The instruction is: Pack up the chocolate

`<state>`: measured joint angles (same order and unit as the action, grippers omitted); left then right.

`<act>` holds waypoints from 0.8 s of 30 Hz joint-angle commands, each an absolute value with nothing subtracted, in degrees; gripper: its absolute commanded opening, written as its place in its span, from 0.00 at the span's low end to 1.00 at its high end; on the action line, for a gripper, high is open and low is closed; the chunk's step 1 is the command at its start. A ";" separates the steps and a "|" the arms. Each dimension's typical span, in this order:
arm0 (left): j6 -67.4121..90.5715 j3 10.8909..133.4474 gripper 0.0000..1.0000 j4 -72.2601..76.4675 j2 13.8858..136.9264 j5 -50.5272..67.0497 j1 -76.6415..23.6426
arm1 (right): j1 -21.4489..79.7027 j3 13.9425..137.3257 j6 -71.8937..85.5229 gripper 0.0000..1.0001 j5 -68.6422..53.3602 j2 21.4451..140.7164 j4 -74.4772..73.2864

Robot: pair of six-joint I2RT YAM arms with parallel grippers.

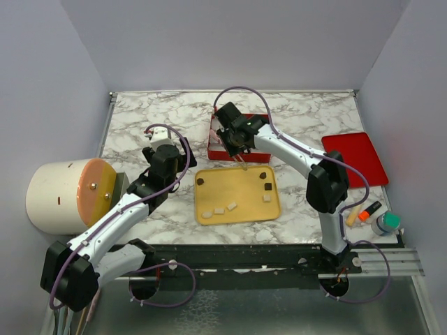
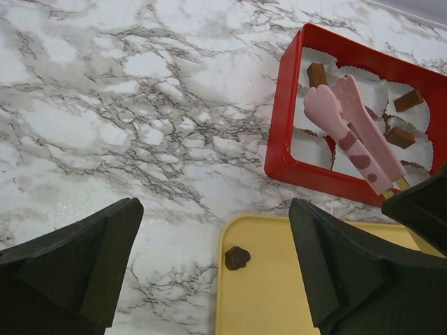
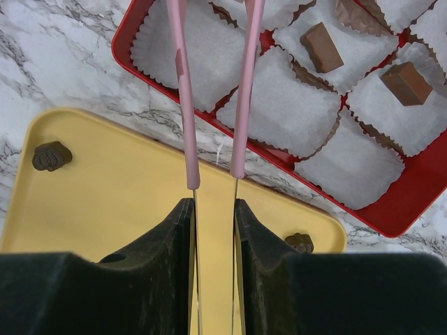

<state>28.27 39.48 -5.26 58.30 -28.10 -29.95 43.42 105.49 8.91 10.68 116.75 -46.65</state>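
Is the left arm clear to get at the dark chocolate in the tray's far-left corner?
Probably yes. The left gripper hangs open over the marble right beside that chocolate, with nothing between them. The tongs in the right gripper are off over the red box.

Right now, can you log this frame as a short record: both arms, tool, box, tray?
left fingers: open, empty, over the table
right fingers: shut on pink tongs
tongs tips: over red box, nothing seen between them
red box: three chocolates visible in paper cups, several cups empty
yellow tray: dark chocolates and pale pieces lying on it
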 commanded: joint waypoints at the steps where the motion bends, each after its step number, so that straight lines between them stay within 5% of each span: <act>1: 28.74 38.69 0.98 -4.05 58.67 -27.85 -29.53 | 42.26 105.80 8.83 0.24 8.95 118.46 -44.86; 24: 28.91 38.59 0.98 -3.69 59.30 -27.60 -29.53 | 41.22 104.71 9.05 0.31 7.30 119.62 -43.66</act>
<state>28.29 39.05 -4.82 59.22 -28.08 -29.95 41.30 105.38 8.95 8.40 119.00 -44.99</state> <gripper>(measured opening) 0.975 0.313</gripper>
